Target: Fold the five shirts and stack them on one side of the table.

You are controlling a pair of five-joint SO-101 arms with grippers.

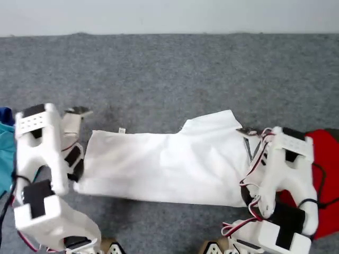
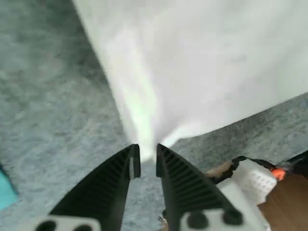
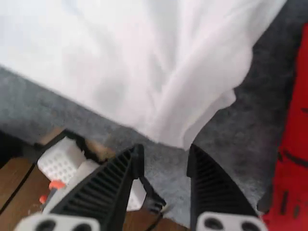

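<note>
A white shirt [image 1: 164,164] lies spread flat across the middle of the grey table [image 1: 169,74]. My left gripper [image 1: 78,168] is at the shirt's near left corner. In the left wrist view the left gripper [image 2: 147,161] is shut on a pinch of the white shirt [image 2: 202,62], which rises in a fold from its tips. My right gripper [image 1: 248,197] is at the shirt's near right corner. There the right gripper [image 3: 164,161] stands open, with the white shirt's [image 3: 120,62] corner just ahead of the gap and not between the fingers.
A red shirt [image 1: 324,159] lies at the table's right edge, close beside the right arm. A teal shirt [image 1: 5,159] and a blue one [image 1: 4,114] sit at the left edge. The near table edge shows wood [image 2: 288,207] and the arms' white bases [image 3: 62,163].
</note>
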